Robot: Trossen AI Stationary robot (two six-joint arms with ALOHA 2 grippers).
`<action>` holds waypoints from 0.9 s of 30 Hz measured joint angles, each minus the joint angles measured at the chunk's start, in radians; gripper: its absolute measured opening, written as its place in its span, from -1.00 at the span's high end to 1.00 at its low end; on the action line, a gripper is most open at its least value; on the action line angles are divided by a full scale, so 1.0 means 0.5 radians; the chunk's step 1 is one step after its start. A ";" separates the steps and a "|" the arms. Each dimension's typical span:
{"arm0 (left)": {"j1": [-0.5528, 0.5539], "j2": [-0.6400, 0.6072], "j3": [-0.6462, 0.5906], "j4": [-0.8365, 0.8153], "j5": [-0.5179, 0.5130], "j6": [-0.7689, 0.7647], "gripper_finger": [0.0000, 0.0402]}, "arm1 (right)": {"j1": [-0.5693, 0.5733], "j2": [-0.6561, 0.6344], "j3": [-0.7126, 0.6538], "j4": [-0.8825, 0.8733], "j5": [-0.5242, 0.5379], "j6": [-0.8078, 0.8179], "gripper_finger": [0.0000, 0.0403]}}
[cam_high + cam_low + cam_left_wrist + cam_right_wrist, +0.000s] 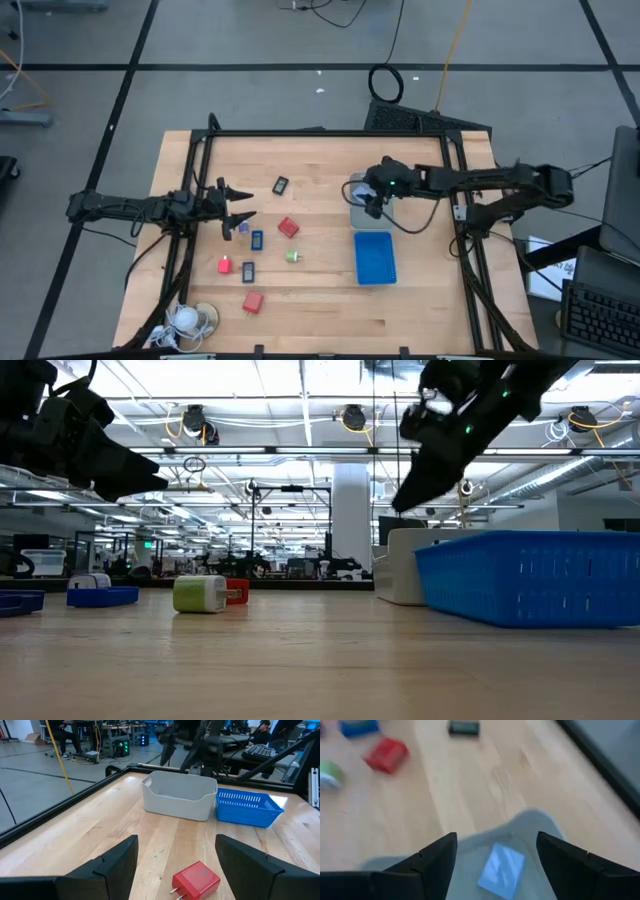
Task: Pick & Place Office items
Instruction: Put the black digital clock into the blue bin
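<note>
The left arm is stretched level across the left side of the bench (pixel 330 310), and its hand (pixel 238 206) is held well above the wood with the two dark, pointed fingers (pixel 117 865) spread apart and nothing between them; a red plug block (pixel 196 880) with two metal prongs is seen lying on the bench just ahead of them. The right arm is reached in from the right edge, bent at the elbow, and its hand (pixel 374 197) is hung over the pale grey tray (pixel 356 190), fingers likewise apart and empty. A light-blue cube (pixel 501 870), flat and glossy, is seen lying inside that smooth-walled, round-cornered tray. Just beside it, a blue tray (pixel 374 257) of slotted plastic is set, rectangular and open-topped. The remaining small items are scattered on the bare, light-grained wood between the two hands: a dark rectangular piece (pixel 280 185), a blue-and-black piece (pixel 257 240), another (pixel 248 271), a green-and-white bit (pixel 292 256) with rounded corners, a small red block (pixel 224 265) and a larger red block (pixel 252 301). A white coiled cord (pixel 186 320) is lying at the near left corner.
</note>
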 joint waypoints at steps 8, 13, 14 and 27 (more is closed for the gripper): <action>0.000 0.000 0.001 0.045 0.002 -0.071 -0.34 | 0.197 -0.402 -0.205 0.195 -0.002 -0.242 -0.27; 0.001 0.000 0.001 0.098 0.002 -0.125 -0.34 | 0.311 -0.704 -0.421 0.408 -0.004 -0.263 -0.25; 0.001 0.000 0.001 0.104 0.002 -0.133 -0.34 | 0.326 -0.761 -0.464 0.453 -0.003 -0.252 -0.25; 0.001 0.000 0.002 0.187 -0.294 -0.485 -0.34 | 0.479 -1.519 -0.843 0.515 -0.005 -0.271 -0.25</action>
